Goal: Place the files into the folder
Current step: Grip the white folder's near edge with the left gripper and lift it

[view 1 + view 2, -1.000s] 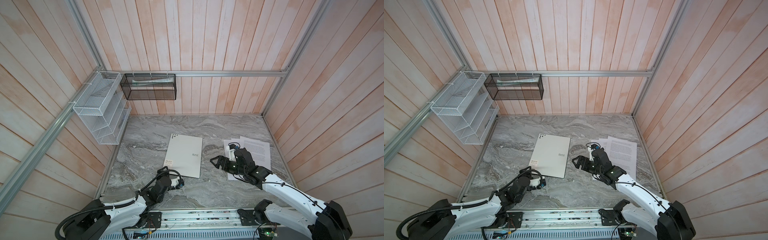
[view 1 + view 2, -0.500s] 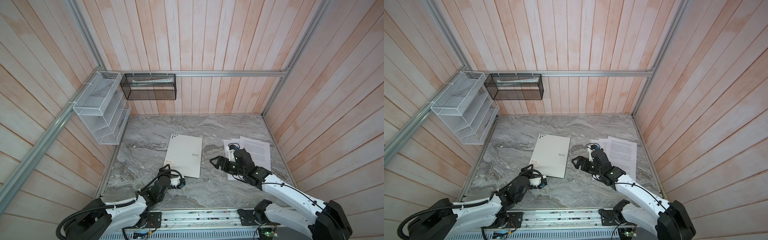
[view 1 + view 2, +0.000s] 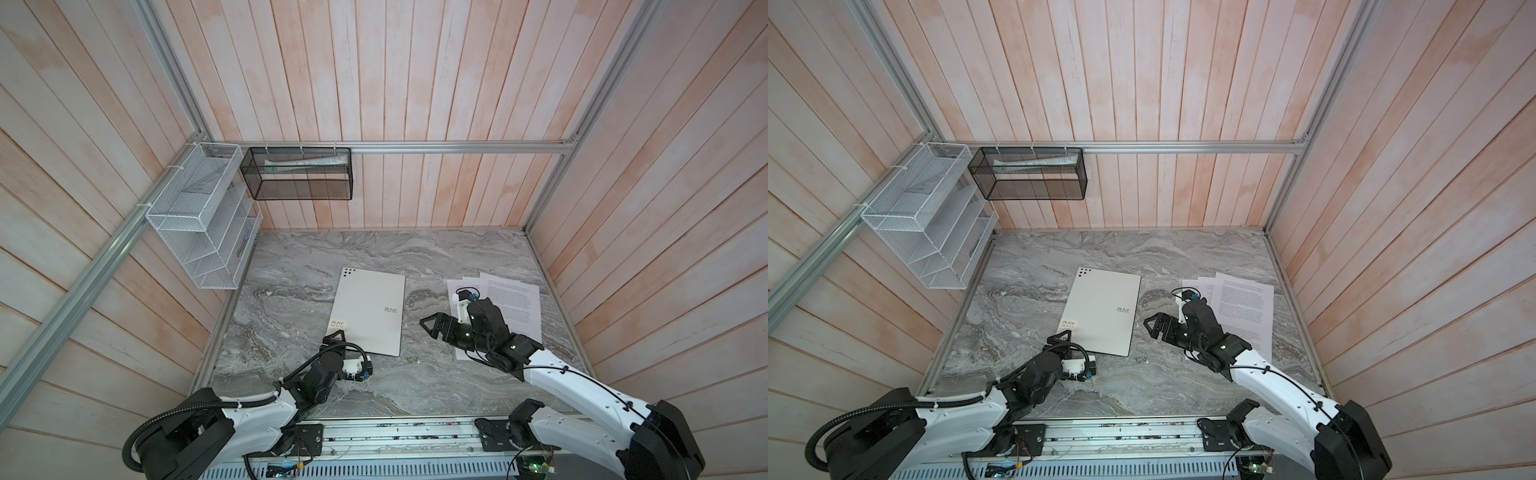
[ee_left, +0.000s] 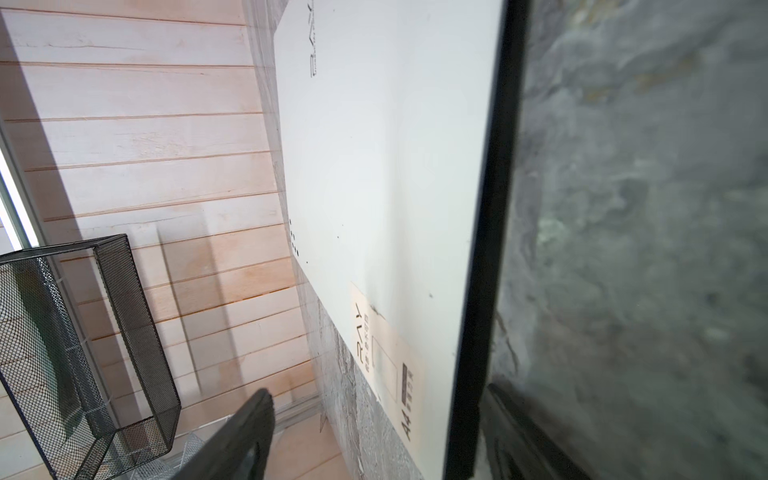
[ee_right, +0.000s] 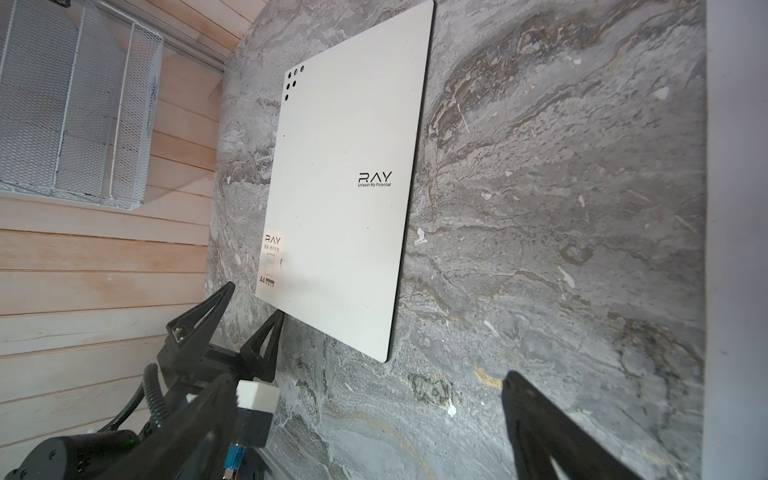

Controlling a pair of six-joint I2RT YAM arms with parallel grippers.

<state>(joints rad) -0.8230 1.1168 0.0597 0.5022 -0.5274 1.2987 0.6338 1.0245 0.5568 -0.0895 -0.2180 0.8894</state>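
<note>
folder [image 5: 332,257] slogan [image 5: 374,184] reads only in right wrist view.

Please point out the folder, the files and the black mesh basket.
folder [image 3: 368,309]: a top view, middle of its white cover.
files [image 3: 517,301]: a top view, printed top sheet.
black mesh basket [image 3: 301,189]: a top view, front mesh wall.

We find both top views bright, evenly lit and sharp, the wall planks [image 3: 374,83] splaying toward the edges. In the left wrist view a soft shadow crosses the folder [image 4: 374,166], the table [image 4: 644,249] is blurred, and glare whitens one edge. The right wrist view renders the table crisply
</note>
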